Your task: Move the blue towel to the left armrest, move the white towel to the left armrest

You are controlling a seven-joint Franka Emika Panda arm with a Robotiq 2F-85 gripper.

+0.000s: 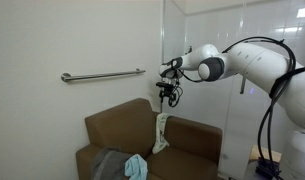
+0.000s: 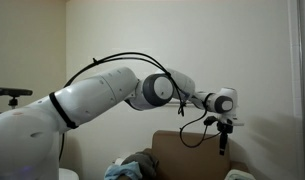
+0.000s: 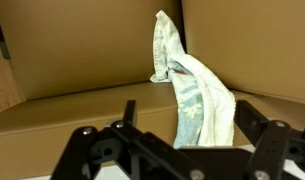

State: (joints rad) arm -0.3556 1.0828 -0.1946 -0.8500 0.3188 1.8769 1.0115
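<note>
The white towel [image 1: 161, 132] hangs draped over the top edge of the brown couch [image 1: 117, 122], where two upholstered panels meet. In the wrist view the white towel [image 3: 197, 95] hangs straight ahead, framed by my black fingers [image 3: 127, 115]. My gripper [image 1: 170, 95] hovers open just above the towel's top and touches nothing. The gripper [image 2: 224, 140] also shows above the couch back in an exterior view. The blue towel [image 1: 137, 166] lies crumpled on the left armrest, and the blue towel [image 2: 122, 170] shows again from the far side. The left armrest [image 1: 84, 158] is the low brown end beside the seat.
A dull gray cloth [image 1: 110, 164] lies over the left armrest next to the blue towel. A metal grab rail [image 1: 102, 75] is fixed to the white wall above the couch. A glass partition [image 1: 202, 60] stands behind the arm.
</note>
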